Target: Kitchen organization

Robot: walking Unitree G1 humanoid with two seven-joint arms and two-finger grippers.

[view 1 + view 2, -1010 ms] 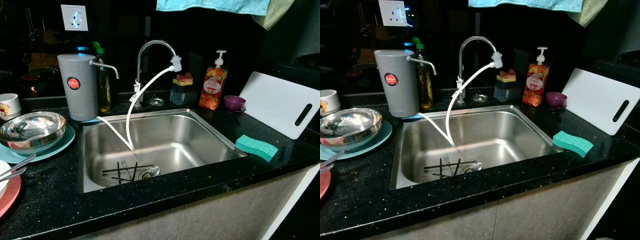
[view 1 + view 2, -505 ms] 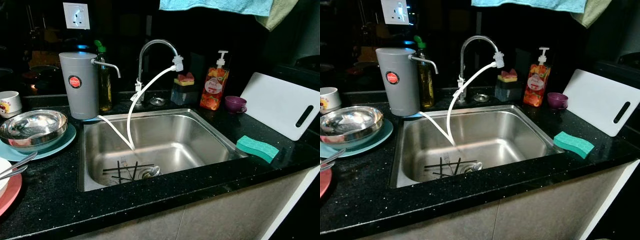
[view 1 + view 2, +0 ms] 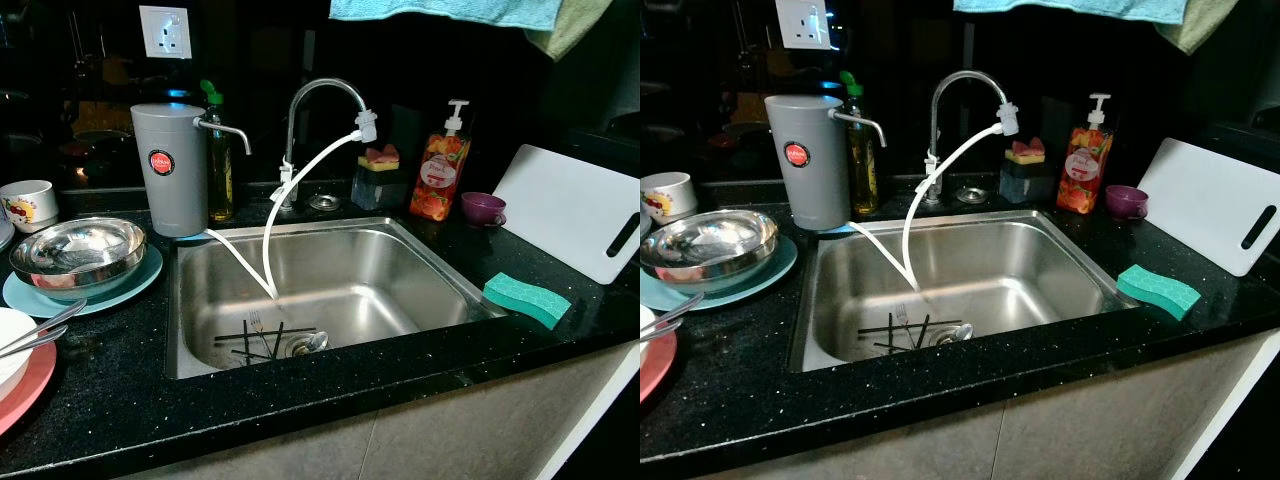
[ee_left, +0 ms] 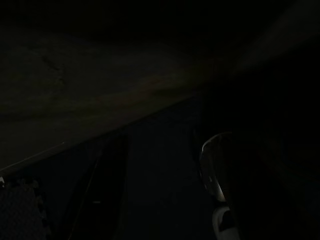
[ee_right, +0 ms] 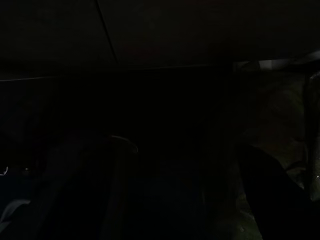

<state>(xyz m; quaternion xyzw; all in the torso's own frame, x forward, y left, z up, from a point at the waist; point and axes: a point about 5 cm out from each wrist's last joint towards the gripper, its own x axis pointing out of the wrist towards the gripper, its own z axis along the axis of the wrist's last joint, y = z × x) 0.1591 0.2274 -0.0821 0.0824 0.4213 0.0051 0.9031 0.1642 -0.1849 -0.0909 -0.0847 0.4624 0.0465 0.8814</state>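
Only the head view has been shifted slightly, the rectangular steel sink (image 3: 330,290) at 12 o'clock is untouched, and each tool's state cannot be told.

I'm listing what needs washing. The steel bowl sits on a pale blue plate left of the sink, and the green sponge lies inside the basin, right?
Not quite. The green sponge lies on the black counter right of the sink, not inside the basin, as the left eye view shows. The steel bowl does sit on the pale blue plate, left of the sink.
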